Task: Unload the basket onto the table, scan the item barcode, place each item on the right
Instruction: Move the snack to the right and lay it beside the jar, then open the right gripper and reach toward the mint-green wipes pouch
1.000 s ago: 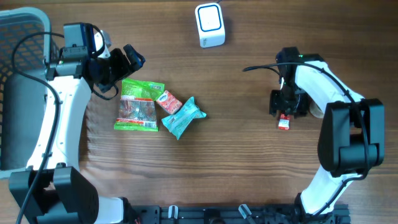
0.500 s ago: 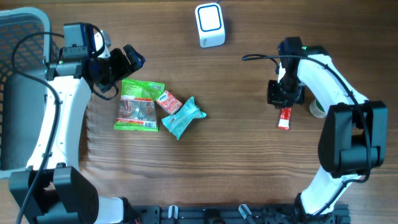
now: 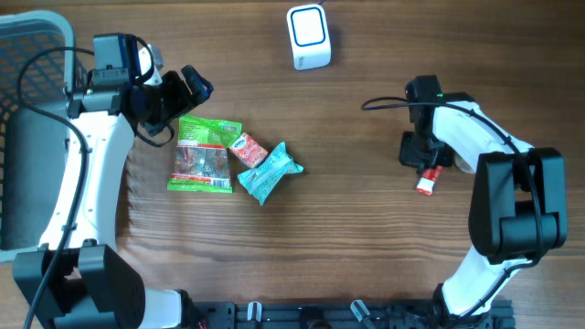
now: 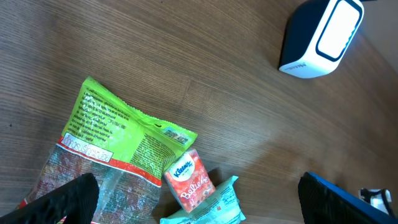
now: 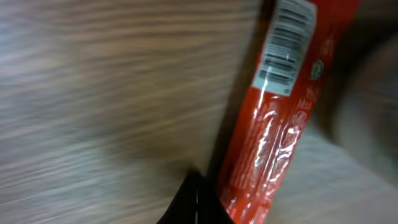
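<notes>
The red snack bar (image 3: 426,183) lies tilted on the table at the right, its barcode (image 5: 286,43) facing up in the right wrist view. My right gripper (image 3: 422,163) is just above its upper end. The fingertips (image 5: 198,199) are pressed together with nothing between them, and the red bar (image 5: 273,137) lies against their right side. The white scanner (image 3: 308,37) stands at the back centre, also seen as the scanner (image 4: 320,37) in the left wrist view. My left gripper (image 3: 174,96) hangs wide open over the top of the green bag (image 3: 203,155).
A red Kleenex pack (image 3: 248,149) and a teal packet (image 3: 268,172) lie beside the green bag. A grey basket (image 3: 27,55) stands at the far left. Bare wood stretches between the scanner and the right arm.
My right gripper has gone from partly open to shut and shifted around the red bar, which now lies more tilted and a little further right. The left arm has not moved.
</notes>
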